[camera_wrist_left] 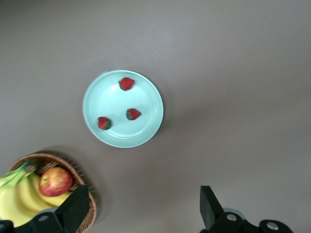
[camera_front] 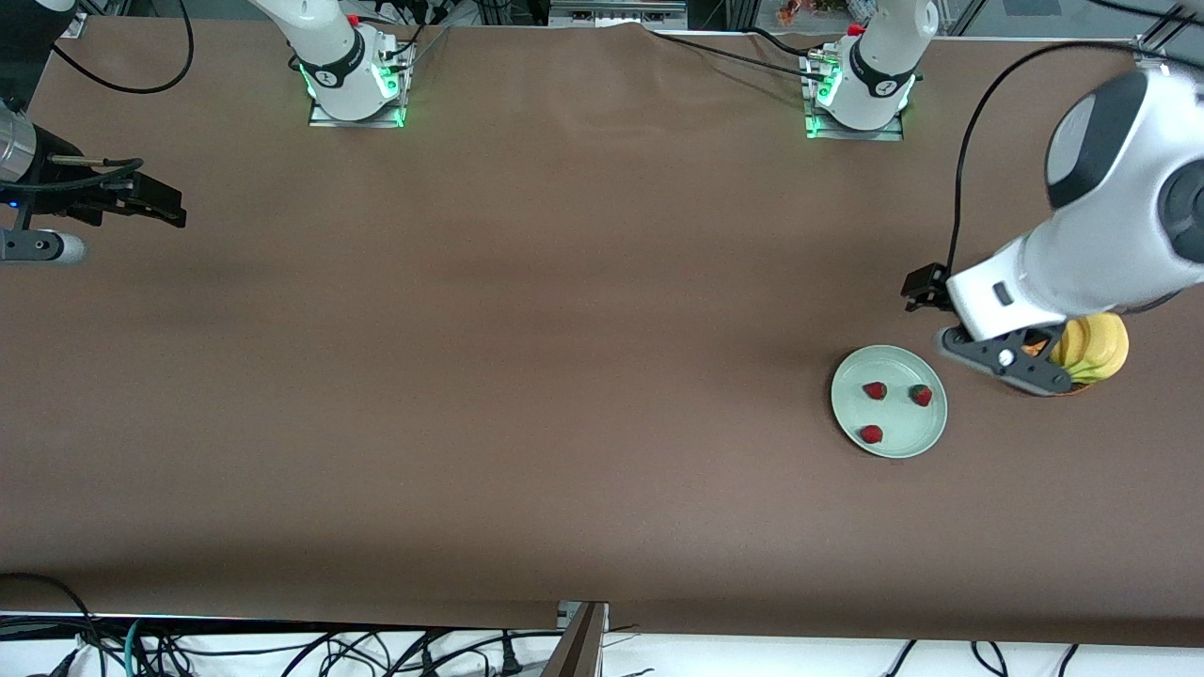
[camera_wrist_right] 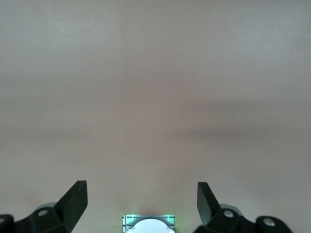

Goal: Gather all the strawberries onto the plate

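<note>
The pale mint-green plate (camera_front: 898, 418) lies toward the left arm's end of the table. Three small red strawberries lie in it, apart from each other: one (camera_front: 875, 390), a second (camera_front: 921, 395) and a third (camera_front: 872, 433). The left wrist view shows the plate (camera_wrist_left: 109, 97) with the same berries, one (camera_wrist_left: 127, 83), a second (camera_wrist_left: 133, 114) and a third (camera_wrist_left: 104, 123). My left gripper (camera_front: 1016, 369) hangs open and empty in the air beside the plate, over the basket's edge (camera_wrist_left: 142, 209). My right gripper (camera_front: 155, 202) waits open and empty over bare table at the right arm's end (camera_wrist_right: 141, 201).
A brown wicker basket (camera_front: 1068, 390) with yellow bananas (camera_front: 1096, 350) stands beside the plate, partly under the left gripper. The left wrist view shows the basket (camera_wrist_left: 51, 159), a red apple (camera_wrist_left: 55, 181) and the bananas (camera_wrist_left: 17, 196). The right arm's base (camera_wrist_right: 148, 225) shows under its gripper.
</note>
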Available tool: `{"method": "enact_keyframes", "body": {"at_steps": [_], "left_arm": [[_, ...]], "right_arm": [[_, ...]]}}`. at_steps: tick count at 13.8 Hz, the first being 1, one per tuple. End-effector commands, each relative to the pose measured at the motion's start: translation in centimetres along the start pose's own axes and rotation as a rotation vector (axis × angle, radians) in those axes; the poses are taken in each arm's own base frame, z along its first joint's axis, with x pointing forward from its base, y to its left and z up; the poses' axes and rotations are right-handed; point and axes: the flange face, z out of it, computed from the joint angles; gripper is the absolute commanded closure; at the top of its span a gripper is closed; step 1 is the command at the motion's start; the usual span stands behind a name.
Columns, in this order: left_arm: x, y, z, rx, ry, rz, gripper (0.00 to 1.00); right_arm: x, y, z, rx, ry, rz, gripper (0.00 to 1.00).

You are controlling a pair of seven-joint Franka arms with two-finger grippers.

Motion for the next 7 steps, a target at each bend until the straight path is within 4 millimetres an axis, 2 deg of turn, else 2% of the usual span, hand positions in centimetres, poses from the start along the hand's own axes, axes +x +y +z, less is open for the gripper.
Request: {"method": "enact_keyframes", "body": {"at_steps": [1,2,4,5,7], "left_arm": [[-3.6,-1.6,-3.5,-0.008,0.033,-0.112,0.0],[-4.9,-1.1,-3.9,-0.027,0.036,-0.166,0.0],[-6.4,-2.0,-4.5,0.0,0.069,-0.232,0.0],[-6.7,-2.3,-4.0,0.012,0.102,-0.24,0.0],[-8.6,-1.7,-3.0,0.027,0.15,-0.244,0.0]], "right_arm": [[-0.2,0.4,-0.5,-0.01,0.012,0.009,0.0],[-0.2,0.4,-0.4,-0.01,0.011,0.009,0.0],[-0.2,0.2,-0.5,-0.005,0.014,0.005,0.0],[-0.2,0.0,-0.6,-0.003,0.02,0.002,0.0],[0.1,-0.6,-0.7,-0.002,0.043,-0.015,0.0]]}}
